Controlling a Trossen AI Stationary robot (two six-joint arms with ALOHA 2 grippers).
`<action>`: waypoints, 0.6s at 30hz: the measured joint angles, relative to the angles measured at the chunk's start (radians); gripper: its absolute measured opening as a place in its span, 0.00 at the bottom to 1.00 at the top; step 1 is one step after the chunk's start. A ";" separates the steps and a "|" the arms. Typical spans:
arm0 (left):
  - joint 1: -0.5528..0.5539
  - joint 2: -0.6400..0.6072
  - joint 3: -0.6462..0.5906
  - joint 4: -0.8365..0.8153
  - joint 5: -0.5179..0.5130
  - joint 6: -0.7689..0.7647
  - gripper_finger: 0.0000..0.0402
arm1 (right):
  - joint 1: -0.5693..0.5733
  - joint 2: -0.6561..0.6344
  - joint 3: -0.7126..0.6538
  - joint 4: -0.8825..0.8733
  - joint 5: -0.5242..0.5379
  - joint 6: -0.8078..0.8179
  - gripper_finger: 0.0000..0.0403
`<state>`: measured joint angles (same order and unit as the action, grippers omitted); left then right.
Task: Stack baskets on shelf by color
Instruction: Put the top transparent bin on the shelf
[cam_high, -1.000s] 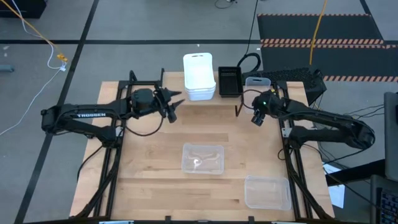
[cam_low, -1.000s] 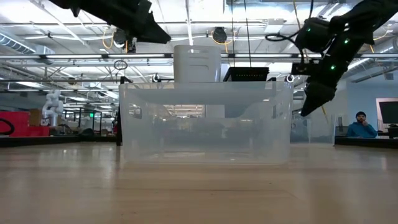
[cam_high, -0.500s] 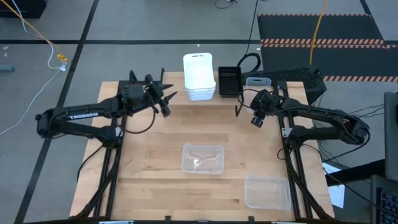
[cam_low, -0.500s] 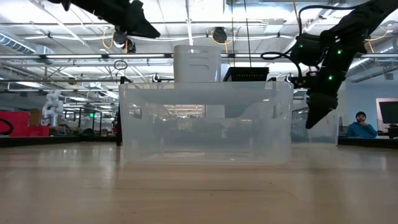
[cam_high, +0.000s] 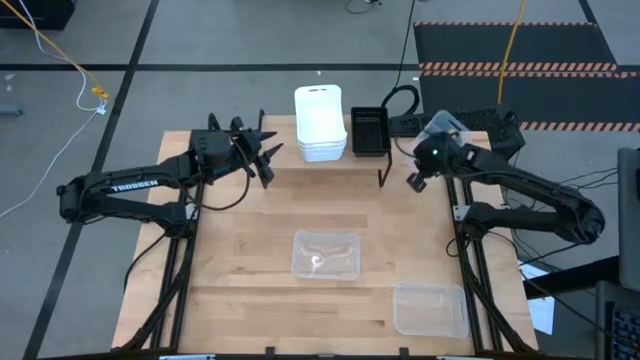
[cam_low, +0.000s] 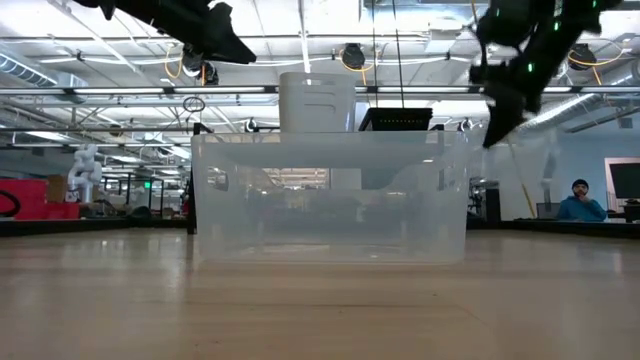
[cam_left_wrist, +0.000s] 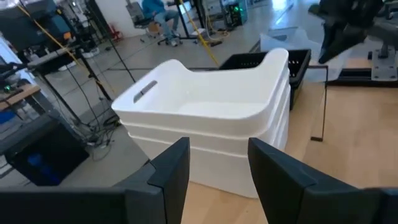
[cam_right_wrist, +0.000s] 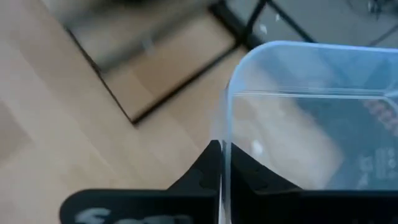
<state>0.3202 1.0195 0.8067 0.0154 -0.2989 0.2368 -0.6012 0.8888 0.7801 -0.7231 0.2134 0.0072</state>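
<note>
left end effector: the left end effector (cam_high: 268, 160) hangs in the air just beside the white baskets (cam_high: 320, 124), with its fingers (cam_left_wrist: 171, 171) spread apart and nothing in them.
white baskets: three sit one inside the other at the far edge of the surface (cam_high: 240, 250), where the shelf (cam_high: 385, 178) shows its thin black legs.
black basket: the black basket (cam_high: 368, 130) sits just to the right of the white pile.
clear baskets: one clear basket (cam_high: 326, 254) rests in the middle of the surface, and another (cam_high: 430, 308) sits near the front right corner.
right end effector: the right end effector (cam_high: 415, 181) pinches the thin wall of a third clear basket (cam_right_wrist: 298, 118) and holds it up, right of the black basket.
how to do it well: i think this clear one should go down flat in the empty spot on the shelf. keep it level, go slow, and let go only when it rests. the wall is thin and could slip.
</note>
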 joint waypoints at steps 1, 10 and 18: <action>0.000 0.000 0.000 0.010 0.000 0.015 0.41 | 0.010 -0.005 0.039 -0.026 -0.001 0.000 0.00; 0.000 -0.057 0.001 0.006 -0.053 0.075 0.41 | 0.208 0.110 0.418 -0.158 0.243 0.022 0.00; 0.030 -0.145 0.001 -0.126 -0.163 0.005 0.41 | 0.366 0.343 0.685 0.074 0.362 -0.220 0.00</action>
<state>0.3505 0.8748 0.8078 -0.1107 -0.4618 0.2414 -0.2357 1.2321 1.4655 -0.6494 0.5751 -0.2124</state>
